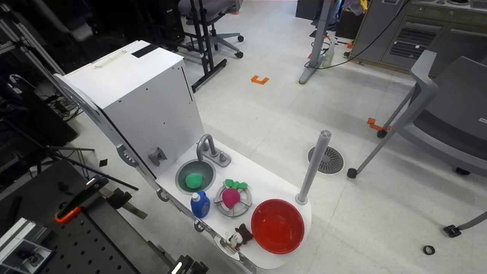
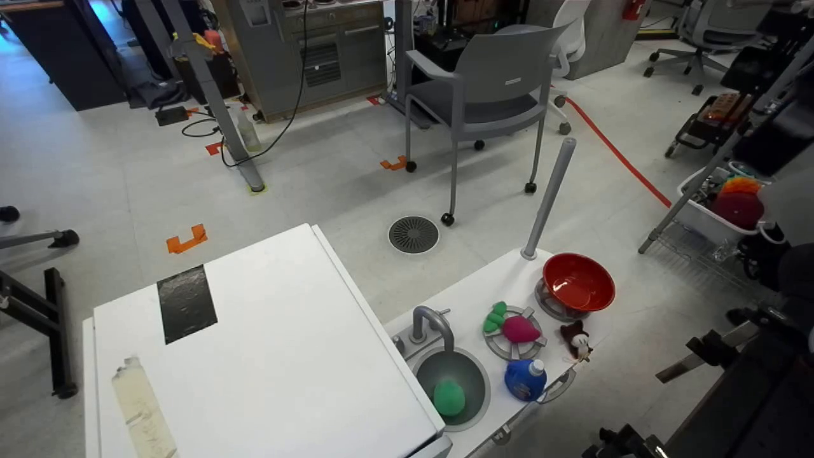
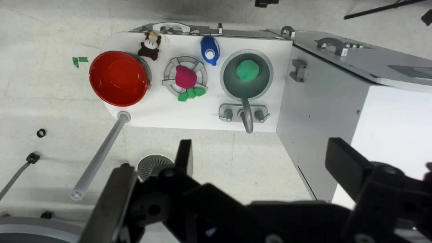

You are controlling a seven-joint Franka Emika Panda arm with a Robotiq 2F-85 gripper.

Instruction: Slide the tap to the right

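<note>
The tap (image 1: 211,145) is a silver-grey toy faucet with a curved spout and two small knobs on a grey base. It stands at the back edge of the white toy counter, beside the tall white cabinet. It also shows in an exterior view (image 2: 442,324) and in the wrist view (image 3: 247,118). Its spout reaches over the rim of the grey sink (image 3: 224,86). My gripper (image 3: 261,152) is wide open and empty in the wrist view. The tap appears ahead of the fingers, between them in the picture and apart from them. The gripper does not show in either exterior view.
The white cabinet (image 1: 152,114) rises beside the sink. A green toy (image 3: 248,70) lies in the sink. A blue bottle (image 3: 210,50), a pink toy (image 3: 185,77) on a burner, a plush (image 3: 149,46), a red bowl (image 3: 118,78) and a tall grey post (image 3: 101,153) share the counter.
</note>
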